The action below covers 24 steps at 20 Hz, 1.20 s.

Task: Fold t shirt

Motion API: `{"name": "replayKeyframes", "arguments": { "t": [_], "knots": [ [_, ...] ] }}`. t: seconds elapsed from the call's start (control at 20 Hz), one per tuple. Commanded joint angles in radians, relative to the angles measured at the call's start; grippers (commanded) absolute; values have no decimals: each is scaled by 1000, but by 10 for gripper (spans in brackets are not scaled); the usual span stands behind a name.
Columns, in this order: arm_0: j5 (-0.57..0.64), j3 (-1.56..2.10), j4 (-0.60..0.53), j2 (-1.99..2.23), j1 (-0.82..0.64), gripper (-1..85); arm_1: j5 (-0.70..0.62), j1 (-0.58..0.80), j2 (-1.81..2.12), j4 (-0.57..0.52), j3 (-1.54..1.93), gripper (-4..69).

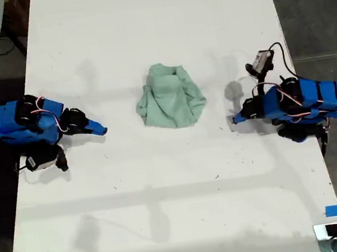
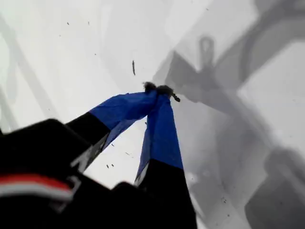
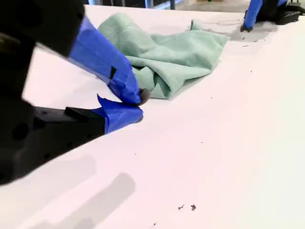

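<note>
In the exterior view, the t shirt [image 1: 170, 98] lies in a rumpled heap at the middle of the white table [image 1: 165, 195], partly doubled over itself, with its broader wrinkled edge on the near side and a narrower bunched end on the far side. My second gripper [image 1: 99, 130] rests low on the table at the exterior view's left of the cloth and well apart from it. My first gripper [image 1: 236, 119] sits at the exterior view's right, nearer the cloth but not touching it. The first wrist view shows only bare table under grey shadows. There my first gripper [image 2: 159, 90] has its blue jaws pressed together at the tips and holds nothing but a speck of dark fluff; the t shirt does not appear. The second wrist view looks along the table. Here my second gripper [image 3: 137, 106] appears closed and empty, its tips meeting just short of the nearest fold of the t shirt [image 3: 176, 62], with the other arm's blue tip far beyond. The cloth looks light, soft and limp, so it will likely sag and drag rather than keep any shape. It should also slide easily on the smooth table. The best holds are probably the loose outer edges or corners on either side, pinched through one layer. A grab at the thick middle would likely lift the whole bundle.
</note>
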Motion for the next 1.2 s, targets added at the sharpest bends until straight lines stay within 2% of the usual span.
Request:
{"name": "replayKeyframes", "arguments": {
  "t": [0.0,0.3,0.5,0.6,0.65,0.7,0.75,0.8,0.9,0.95,1.15],
  "knots": [
    [-26,9,2,6,-29,-1,-3,-9,6,-28,41,-25],
    [-29,9,2,6,-25,-1,46,-37,6,-38,60,-25],
    [-81,17,-8,6,-11,-1,71,-71,6,-38,58,-22],
    [-201,18,-14,6,51,-1,-51,-64,6,-35,52,-22],
    [-250,18,-23,6,64,-1,-57,-78,6,-37,52,34],
    [-279,14,-31,6,75,10,67,-109,6,-37,58,48],
    [-195,3,-35,8,46,29,249,-146,3,-28,61,52],
    [-61,3,-32,8,-15,48,137,-179,3,-28,61,57],
    [-35,6,5,8,-94,116,-95,-227,3,-28,61,54],
    [-38,6,5,8,-123,124,-61,-229,3,-28,61,55],
    [-38,6,5,8,-173,124,-63,-221,3,-28,61,58]
  ]
}}
